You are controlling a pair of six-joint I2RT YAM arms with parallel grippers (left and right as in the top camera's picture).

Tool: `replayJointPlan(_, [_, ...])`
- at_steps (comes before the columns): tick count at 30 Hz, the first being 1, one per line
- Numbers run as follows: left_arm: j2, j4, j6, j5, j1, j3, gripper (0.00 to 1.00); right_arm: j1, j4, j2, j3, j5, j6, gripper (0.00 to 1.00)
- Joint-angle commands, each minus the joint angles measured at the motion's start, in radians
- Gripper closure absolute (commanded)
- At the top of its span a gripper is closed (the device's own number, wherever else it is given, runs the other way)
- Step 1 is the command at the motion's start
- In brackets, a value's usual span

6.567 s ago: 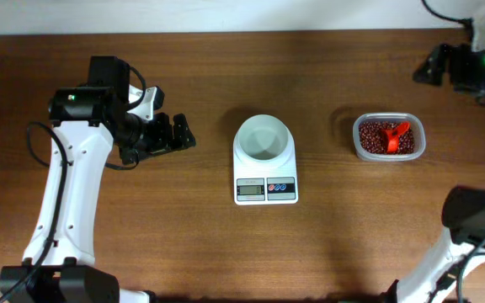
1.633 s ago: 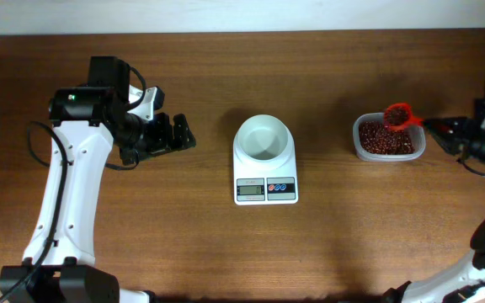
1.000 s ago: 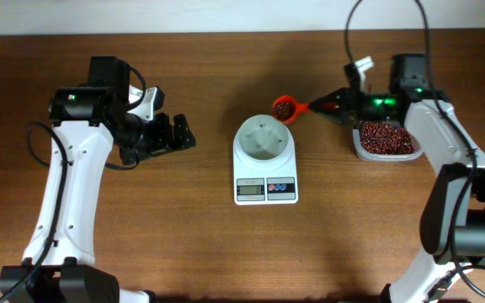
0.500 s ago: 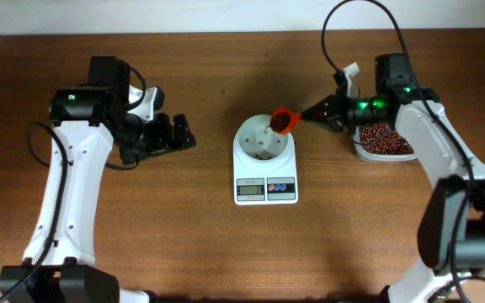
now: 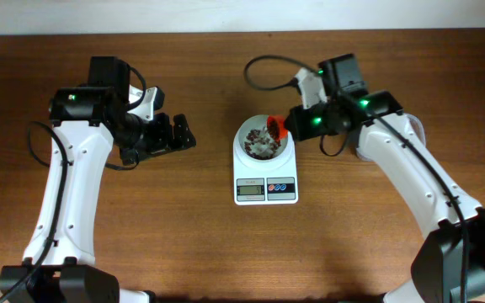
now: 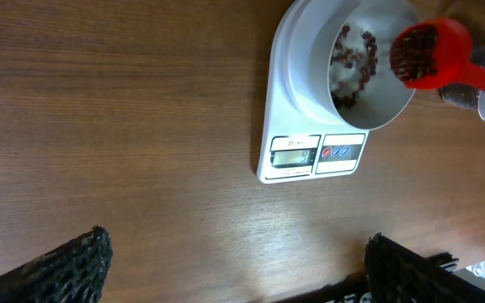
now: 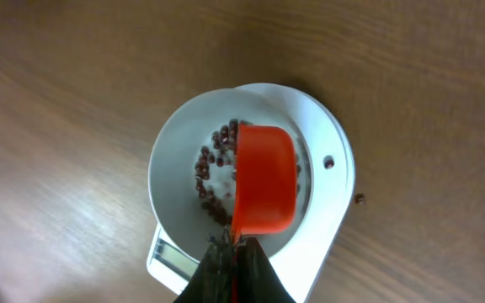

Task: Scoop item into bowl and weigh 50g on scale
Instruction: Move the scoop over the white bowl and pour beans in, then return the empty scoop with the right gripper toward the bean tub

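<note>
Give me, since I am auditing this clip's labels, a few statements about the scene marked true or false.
1. The red scoop is tipped over the bowl. True.
2. The bowl is empty. False: some beans already lie in it.
3. The bowl sits on the scale. True.
4. The left gripper grips the bowl. False: it is open and off to the side, touching nothing.
5. The right gripper is shut on the scoop's handle. True.

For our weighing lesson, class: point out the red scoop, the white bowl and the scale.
red scoop (image 7: 265, 178): right wrist view, back of its cup.
white bowl (image 7: 173, 164): right wrist view, bare inner wall.
scale (image 6: 293, 156): left wrist view, its display.
</note>
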Motion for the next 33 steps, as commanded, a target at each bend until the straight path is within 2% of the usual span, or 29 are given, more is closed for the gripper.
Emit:
replayJointPlan(1, [0.007, 0.002, -0.001, 0.007, -0.002, -0.004, 0.01, 0.085, -0.034, -0.029, 0.078, 0.186, -0.229, 0.96])
replayJointPlan(6, [0.007, 0.002, -0.001, 0.007, -0.002, -0.004, 0.01, 0.209, -0.125, -0.029, 0.169, 0.407, -0.417, 0.96])
replayJointPlan(9, [0.007, 0.002, -0.001, 0.007, -0.002, -0.004, 0.01, 0.273, -0.153, -0.029, 0.183, 0.566, -0.455, 0.96])
replayJointPlan(11, [0.007, 0.002, -0.001, 0.007, -0.002, -0.004, 0.01, 0.312, -0.153, -0.028, 0.183, 0.579, -0.558, 0.96])
replayJointPlan(14, [0.007, 0.002, -0.001, 0.007, -0.002, -0.004, 0.01, 0.322, -0.153, -0.028, 0.183, 0.585, -0.578, 0.96])
replayJointPlan(17, [0.007, 0.002, -0.001, 0.007, -0.002, -0.004, 0.01, 0.295, -0.150, -0.028, 0.183, 0.557, -0.499, 0.96])
replayJointPlan(21, [0.007, 0.002, -0.001, 0.007, -0.002, -0.004, 0.01, 0.169, -0.150, -0.028, 0.183, 0.262, -0.366, 0.96])
replayJointPlan(25, [0.007, 0.002, -0.001, 0.007, -0.002, -0.004, 0.01, -0.095, -0.181, -0.028, 0.183, -0.055, -0.244, 0.96])
replayJointPlan(33, [0.007, 0.002, -0.001, 0.007, -0.002, -0.004, 0.01, -0.545, -0.378, -0.025, 0.183, -0.024, -0.245, 0.96])
